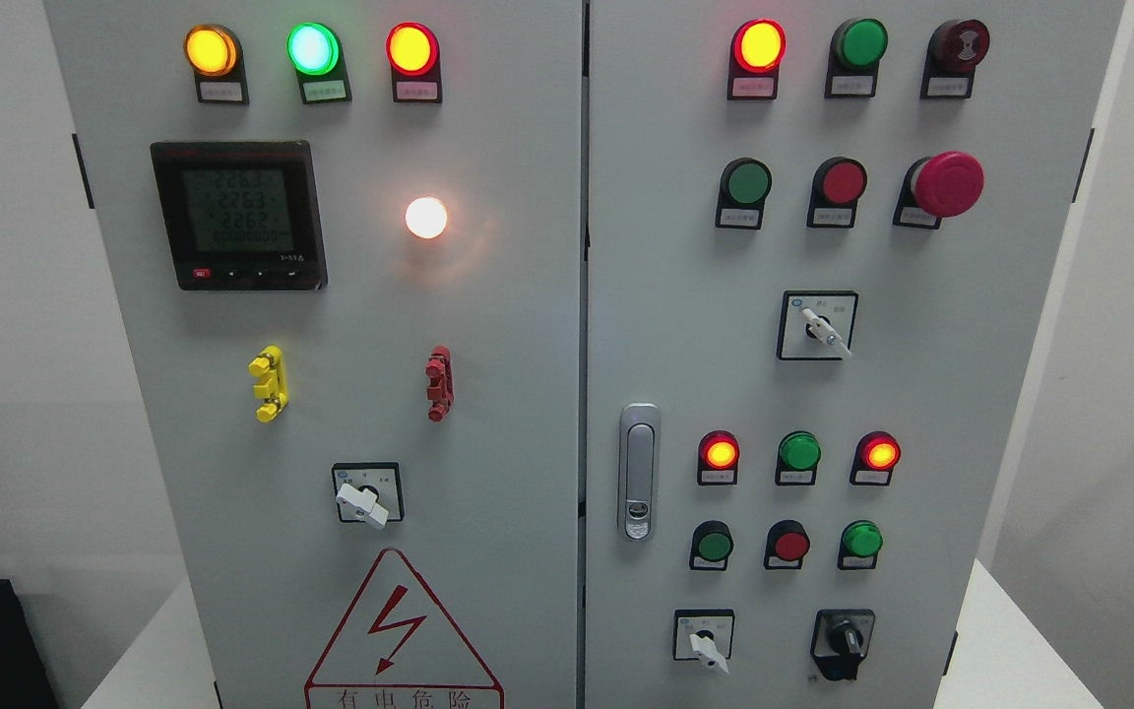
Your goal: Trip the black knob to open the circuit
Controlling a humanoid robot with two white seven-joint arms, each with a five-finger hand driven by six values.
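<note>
A pale wall stands behind a grey control cabinet (528,394) with two doors, which rests on a white worktop (1010,630). Neither robot hand shows anywhere in the head view, so how their fingers stand cannot be told.

Taking the silver door latch (639,471) on the right door as the landmark: the black knob (844,645) sits below and to the right of it, near the cabinet's bottom edge, with its pointer hanging roughly downward. Just left of that knob is a white-handled selector switch (706,642). Directly right of the latch, two rows of small lamps and buttons run across, the red lamp (720,452) nearest it glowing. Up and to the right sits a red mushroom button (943,184). Left of the latch, across the door seam, are a digital meter (237,214), a lit white lamp (426,218) and a red hazard triangle (400,630).
</note>
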